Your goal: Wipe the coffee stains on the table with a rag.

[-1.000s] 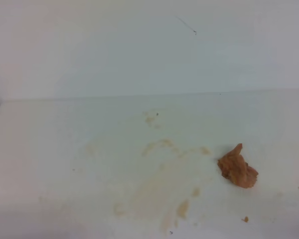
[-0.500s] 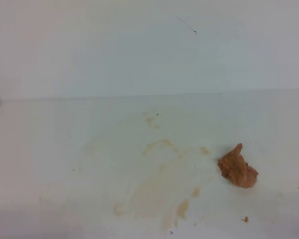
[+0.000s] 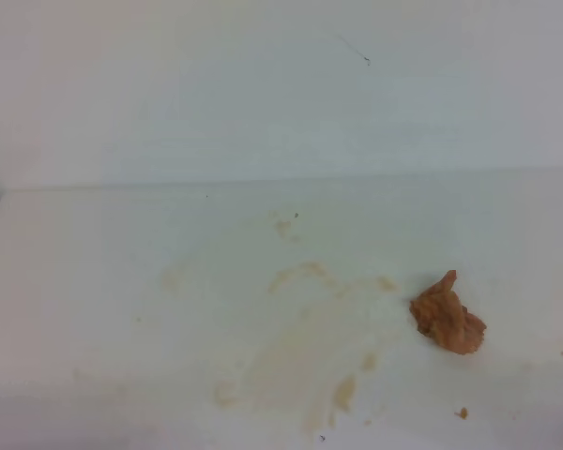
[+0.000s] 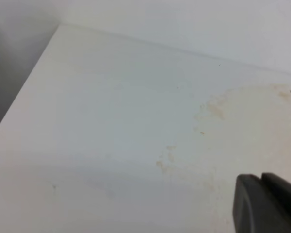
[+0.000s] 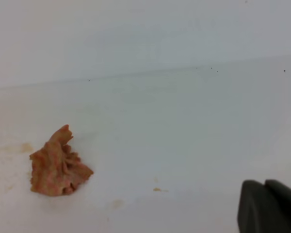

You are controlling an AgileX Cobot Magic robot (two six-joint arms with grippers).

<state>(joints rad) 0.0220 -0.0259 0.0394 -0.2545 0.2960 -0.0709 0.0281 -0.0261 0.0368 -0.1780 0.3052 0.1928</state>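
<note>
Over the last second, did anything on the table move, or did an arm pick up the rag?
Nothing visibly changed. The rag lies in the same spot on the table, untouched, with the coffee stains spread to its left as before and the tiny orange crumb in place. No arm has entered the high view; only a dark end effector tip shows in each wrist view.

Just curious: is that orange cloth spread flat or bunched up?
Bunched up: the rag sits as a wrinkled wad with a peak, beside the coffee stains.
</note>
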